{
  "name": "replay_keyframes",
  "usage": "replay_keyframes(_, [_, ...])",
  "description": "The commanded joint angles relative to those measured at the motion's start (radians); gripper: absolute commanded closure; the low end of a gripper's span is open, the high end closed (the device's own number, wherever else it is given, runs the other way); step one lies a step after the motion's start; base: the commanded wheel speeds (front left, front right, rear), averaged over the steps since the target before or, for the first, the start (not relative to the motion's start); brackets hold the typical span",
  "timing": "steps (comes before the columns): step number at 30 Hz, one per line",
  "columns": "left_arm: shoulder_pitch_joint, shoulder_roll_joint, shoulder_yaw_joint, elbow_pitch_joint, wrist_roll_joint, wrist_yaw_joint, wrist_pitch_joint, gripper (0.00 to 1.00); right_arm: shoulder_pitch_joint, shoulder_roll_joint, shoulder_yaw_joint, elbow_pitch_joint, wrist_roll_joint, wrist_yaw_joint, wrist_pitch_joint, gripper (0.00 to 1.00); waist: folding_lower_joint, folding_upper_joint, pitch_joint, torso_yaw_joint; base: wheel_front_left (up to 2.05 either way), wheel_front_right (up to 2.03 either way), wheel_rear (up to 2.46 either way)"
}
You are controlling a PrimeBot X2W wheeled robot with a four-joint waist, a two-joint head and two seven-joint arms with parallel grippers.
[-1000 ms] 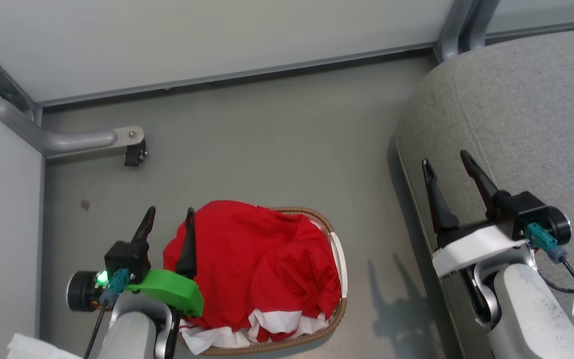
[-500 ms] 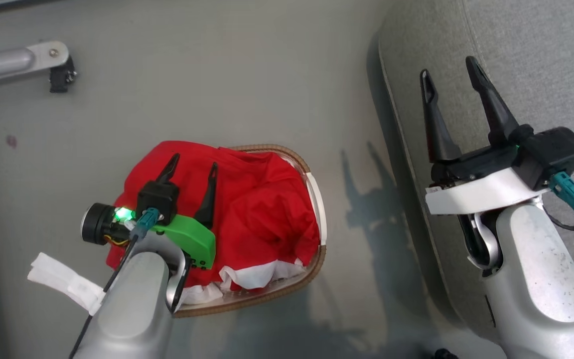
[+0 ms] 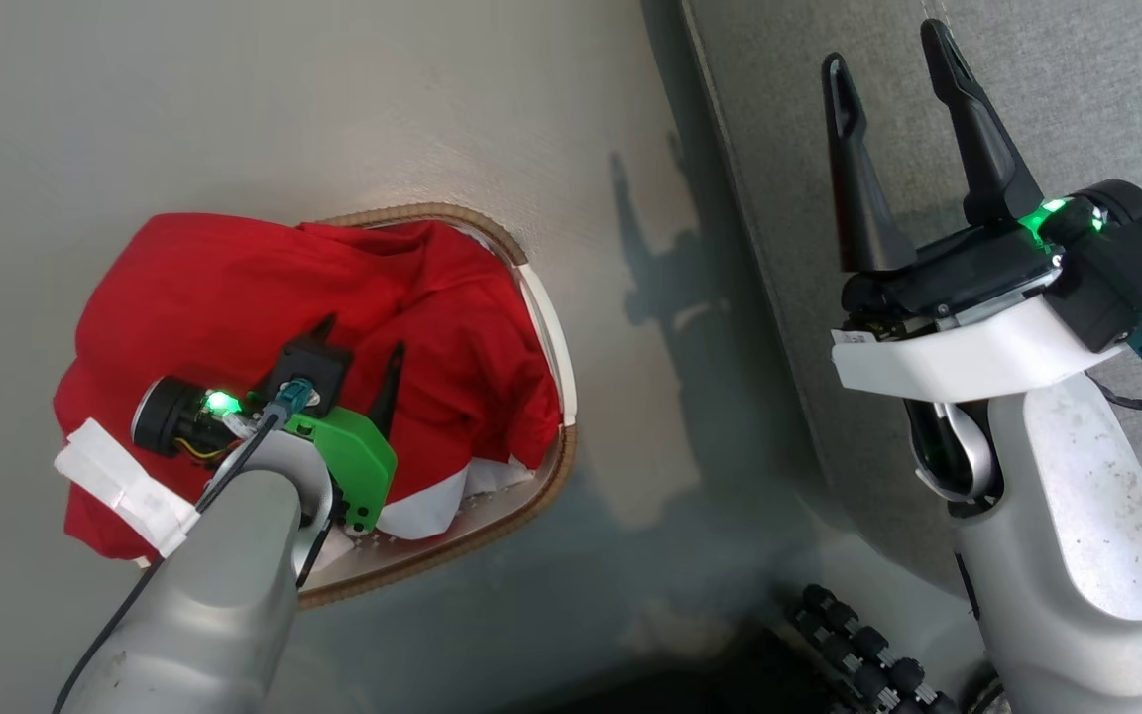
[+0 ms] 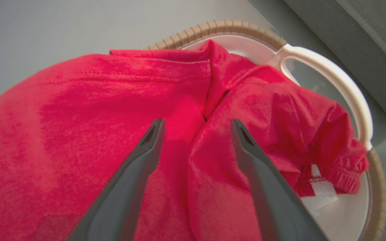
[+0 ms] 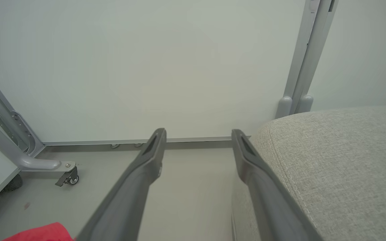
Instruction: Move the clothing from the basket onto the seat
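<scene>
The clothing (image 3: 264, 288) is lying heaped in the basket (image 3: 412, 212), which is standing on the floor (image 3: 333, 99) near the seat (image 3: 1077, 89) but apart from it. In the head view the red fabric is covering most of the basket and spilling over its rim on the left side, while a band of white trim is showing near the lower rim.

The left gripper (image 3: 361, 335) is hanging over the middle of the heap with its jaws spread and nothing between them. In the left wrist view the left gripper (image 4: 197, 122) is pointing down at the clothing (image 4: 79, 117), its two fingers (image 4: 139, 167) straddling a crease where two folds are meeting. Whether the tips are touching the fabric cannot be told. Beyond the folds, the basket (image 4: 219, 26) is showing its brown rim and a white handle, with a gathered red cuff lying just inside that handle.

The right gripper (image 3: 883, 45) is hovering over the seat, near its edge, with its jaws spread wide and gripping nothing. In the right wrist view the right gripper (image 5: 198, 131) is pointing towards a pale wall panel (image 5: 146, 67). The seat (image 5: 347, 150) is filling the lower right there, its stitched seam running along the rounded corner. A grey frame leg (image 5: 28, 162) with a small caster is standing on the floor at the left, and a scrap of the clothing (image 5: 42, 232) is peeking in at the bottom left.
</scene>
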Motion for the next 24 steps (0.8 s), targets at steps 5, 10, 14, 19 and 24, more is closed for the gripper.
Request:
replay_keyframes(5, [-0.070, 0.022, -0.040, 0.137, -0.043, -0.002, 0.007, 0.00, -0.026, 0.001, 0.032, -0.008, 0.020, 0.000, -0.005, 0.00, -0.0002, 0.0000, 0.083, -0.074, 0.00, 0.00, 0.00])
replay_keyframes(10, [-0.086, 0.014, -0.080, 0.219, -0.076, -0.002, 0.031, 0.00, -0.031, 0.000, 0.052, -0.008, 0.030, 0.000, -0.005, 0.00, -0.0002, 0.0000, 0.082, -0.083, 0.00, 0.00, 0.00])
replay_keyframes(14, [-0.066, 0.000, -0.113, 0.244, -0.111, -0.002, 0.037, 1.00, -0.017, 0.000, 0.064, 0.009, 0.031, 0.000, -0.005, 0.00, -0.0002, 0.0000, 0.053, -0.079, 0.00, 0.00, 0.00])
replay_keyframes(19, [-0.034, -0.016, -0.134, 0.239, -0.153, -0.002, 0.015, 1.00, 0.006, -0.001, 0.063, 0.040, 0.020, 0.000, -0.005, 0.00, -0.0002, 0.0000, -0.020, -0.060, 0.00, 0.00, 0.00])
replay_keyframes(24, [0.027, -0.034, -0.126, 0.206, -0.211, -0.002, -0.002, 1.00, 0.066, -0.001, 0.052, 0.089, 0.000, 0.000, -0.005, 0.00, -0.0002, 0.0000, -0.152, -0.020, 0.00, 0.00, 0.00])
